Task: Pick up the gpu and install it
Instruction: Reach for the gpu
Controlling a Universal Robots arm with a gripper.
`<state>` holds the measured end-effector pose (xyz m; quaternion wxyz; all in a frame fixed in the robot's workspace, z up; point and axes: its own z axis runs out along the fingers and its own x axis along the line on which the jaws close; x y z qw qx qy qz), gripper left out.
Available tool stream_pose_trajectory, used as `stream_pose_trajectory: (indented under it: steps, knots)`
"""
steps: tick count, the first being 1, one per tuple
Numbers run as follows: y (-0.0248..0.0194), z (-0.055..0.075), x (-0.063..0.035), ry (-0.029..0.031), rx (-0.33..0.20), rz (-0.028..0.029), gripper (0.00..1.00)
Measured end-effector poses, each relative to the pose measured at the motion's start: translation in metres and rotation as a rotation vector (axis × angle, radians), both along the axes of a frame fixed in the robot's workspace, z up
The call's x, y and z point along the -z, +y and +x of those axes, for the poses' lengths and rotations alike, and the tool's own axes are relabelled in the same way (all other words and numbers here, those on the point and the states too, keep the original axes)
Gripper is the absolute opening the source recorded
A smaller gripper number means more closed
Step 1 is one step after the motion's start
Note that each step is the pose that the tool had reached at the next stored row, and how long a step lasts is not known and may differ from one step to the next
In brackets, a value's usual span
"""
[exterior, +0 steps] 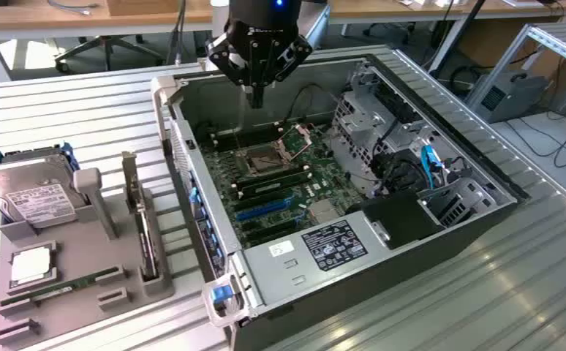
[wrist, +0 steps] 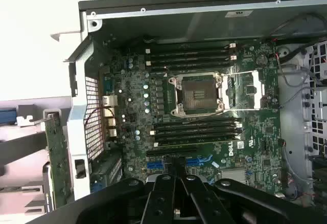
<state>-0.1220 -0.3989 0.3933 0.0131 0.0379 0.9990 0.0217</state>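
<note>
Ribbed metal tabletop (exterior: 517, 292) under open computer case (exterior: 178, 131), clenched empty hand (exterior: 254, 99) above, wooden desks (exterior: 29, 16) behind.

My gripper (exterior: 254, 99) is black all over. The case (exterior: 332, 80) is grey metal, with a perforated grid pattern on one wall. Inside the case, the circuit board (exterior: 293, 183) is dark green, crossed by black slots and bright blue ones (exterior: 263, 210), with a silver socket frame. A blue cable (exterior: 428, 164) and a black box are in there too. Beside the case, a pale grey tray (exterior: 78, 252) carries the dark graphics card (exterior: 145, 234) with its silver bracket, a silver drive (exterior: 34, 197) with a white label, and a green memory stick (exterior: 63, 287). The table (exterior: 517, 292) under the case is silver, striped with ridges.
</note>
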Motion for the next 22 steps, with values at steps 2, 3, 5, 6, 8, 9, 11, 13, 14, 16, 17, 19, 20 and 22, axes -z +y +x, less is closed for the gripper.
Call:
stream_pose_trajectory:
  steps: [2,3,5,6,8,9,11,13,14,16,17,19,20,22]
  knots:
    - [0.0000,-0.001,0.0000,0.0000,0.000,0.0000,0.11]
    - [0.0000,-0.002,0.0000,0.0000,0.000,0.0000,0.11]
    - [0.0000,-0.003,0.0000,0.0000,0.000,0.0000,0.11]
    - [0.0000,-0.004,0.0000,-0.0001,0.000,0.0000,0.11]
    - [0.0000,-0.005,0.0000,0.0000,0.000,0.0000,0.11]
    - [0.0000,-0.006,0.0000,0.0000,0.000,0.0000,0.11]
    - [0.0000,-0.008,0.0000,0.0000,0.000,0.0000,0.11]
    - [0.0000,-0.009,0.0000,-0.0001,0.000,0.0000,0.11]
    - [0.0000,-0.010,0.0000,0.0000,0.000,0.0000,0.11]
    - [0.0000,-0.011,0.0000,0.0000,0.000,0.0000,0.11]
    - [0.0000,-0.012,0.0000,-0.0001,0.000,0.0000,0.11]
    - [0.0000,-0.014,0.0000,0.0000,0.000,0.0000,0.11]
    - [0.0000,-0.015,0.0000,0.0000,0.000,0.0000,0.11]
    - [0.0000,-0.016,0.0000,0.0000,0.000,0.0000,0.11]
